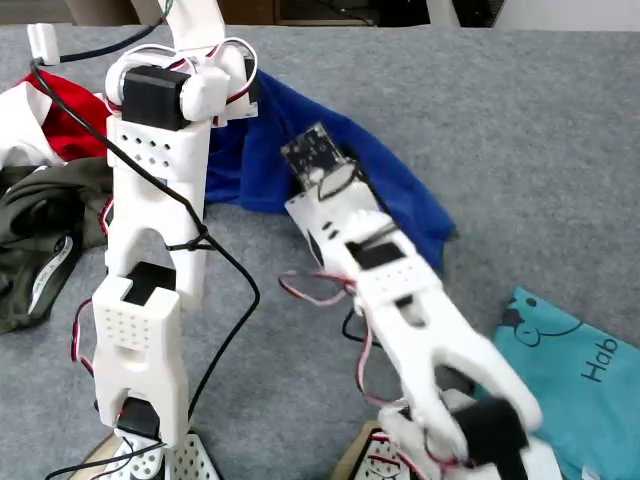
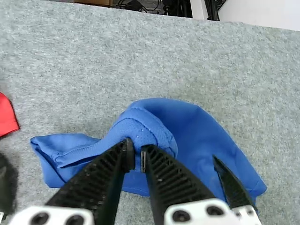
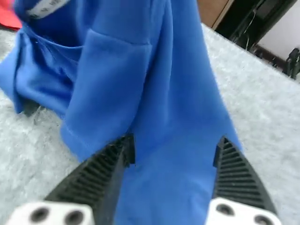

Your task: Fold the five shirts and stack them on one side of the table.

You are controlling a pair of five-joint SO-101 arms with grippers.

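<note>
A blue shirt [image 1: 385, 185] lies crumpled on the grey table [image 1: 520, 130], one end lifted toward the left arm. My left gripper [image 2: 135, 153] is shut on a raised fold of the blue shirt [image 2: 192, 131]. My right gripper [image 3: 174, 150] is open just above the shirt's spread part [image 3: 154, 79], one finger on each side of a ridge of cloth. A folded teal shirt [image 1: 570, 365] lies at the table's near right. At the far left sit a red shirt [image 1: 62, 120], a white shirt [image 1: 14, 128] and a dark olive shirt [image 1: 38, 235].
Both arm bases and loose cables [image 1: 235, 300] stand along the near edge. Bare grey table stretches to the far right. A red edge [image 2: 5, 119] shows beside the blue shirt in the left wrist view.
</note>
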